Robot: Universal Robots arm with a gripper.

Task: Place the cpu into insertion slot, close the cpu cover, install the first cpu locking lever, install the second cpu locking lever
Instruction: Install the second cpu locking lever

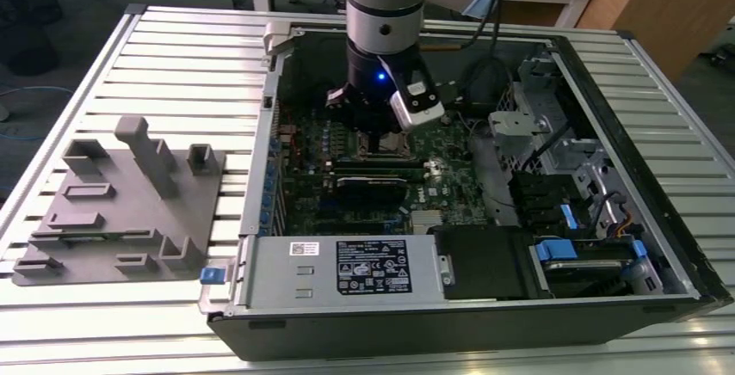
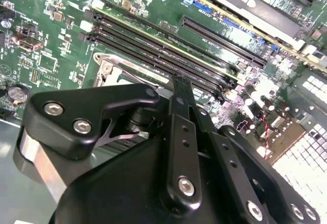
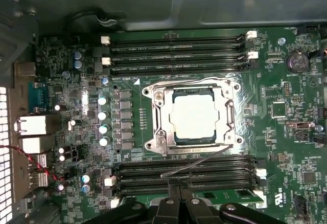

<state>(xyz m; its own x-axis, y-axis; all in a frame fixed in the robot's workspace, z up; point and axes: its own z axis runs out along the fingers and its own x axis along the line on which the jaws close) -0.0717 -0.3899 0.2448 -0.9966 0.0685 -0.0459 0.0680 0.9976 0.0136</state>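
Note:
In the first wrist view the cpu [image 3: 194, 116] lies flat in the insertion slot [image 3: 153, 92], its pale metal top showing through the cut-out of the cpu cover [image 3: 162, 119], which is folded down over it. One thin wire lever [image 3: 189, 83] runs flat along the far side of the socket. The other lever [image 3: 204, 158] slants away from the socket across the memory slots. Its free end lies right at the tips of my gripper [image 3: 176, 183], which looks shut. From the exterior view my gripper [image 1: 370, 134] hangs low over the socket inside the case. My gripper [image 2: 178, 83] shows beside the socket's corner.
Long black memory slots [image 3: 176, 55] flank the socket on both sides. A graphics card [image 1: 370, 187] and a power supply box [image 1: 344, 267] sit nearer the case front. The case walls [image 1: 270, 134] rise around the board. A grey fixture plate [image 1: 115, 212] lies on the table at the exterior view's left.

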